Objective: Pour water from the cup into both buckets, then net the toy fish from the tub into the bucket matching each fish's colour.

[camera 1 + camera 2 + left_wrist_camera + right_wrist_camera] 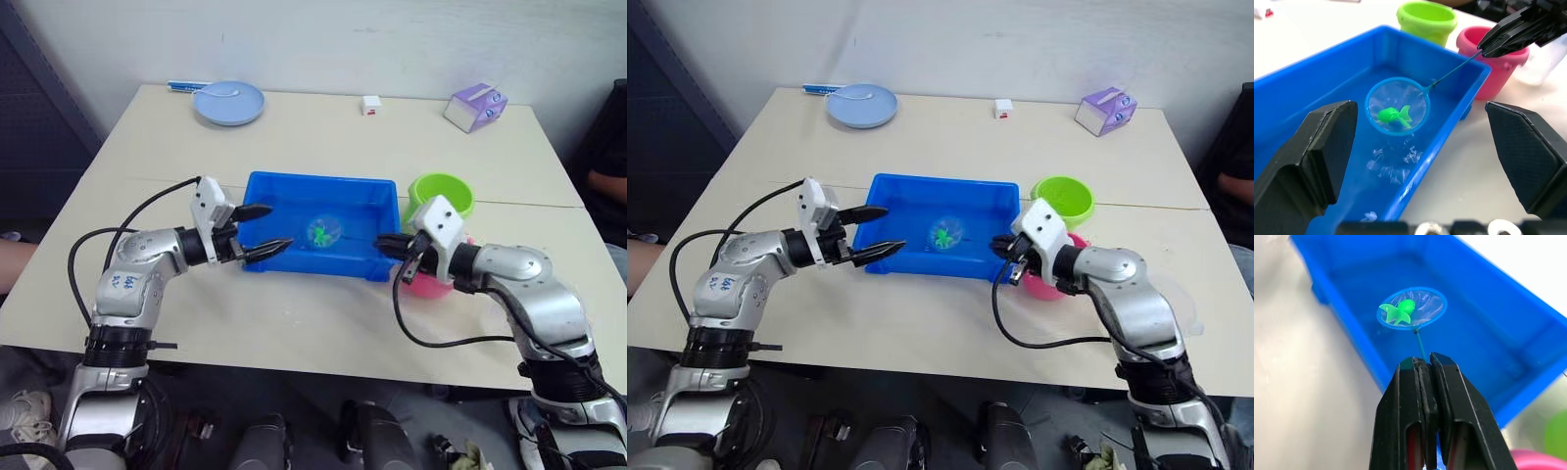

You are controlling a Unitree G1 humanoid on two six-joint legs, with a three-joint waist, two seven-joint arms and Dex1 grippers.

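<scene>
A green toy fish (1393, 115) lies in the mesh of the net (1397, 105), whose light blue hoop is held over the middle of the blue tub (294, 196), above the water in it. The net's thin dark handle runs from the hoop to the right tool (1425, 363), whose two black fingers are pressed together on the handle's end. That tool sits at the tub's right end, just above its rim, with the right forearm reaching in from the robot's right, the elbow bent and the wrist pointing toward the tub's centre. Directly beside this wrist stands the pink bucket (1498, 68), partly hidden by the arm in the head views, and the lime green bucket (441, 193) stands just behind it, both close to the tub's right end. A clear cup (1547, 63) is dimly visible beyond the pink bucket in the left wrist view. The left tool (257, 230) hovers at the tub's left end with its fingers spread wide apart and holding nothing, one fingertip over the rim and the other at the near corner; the left forearm lies level, elbow bent outward. Everything rests on a pale bench (294, 323). At its far edge are a round pale-blue plate (228, 102), a small white block (370, 105) and a purple box (475, 106).
</scene>
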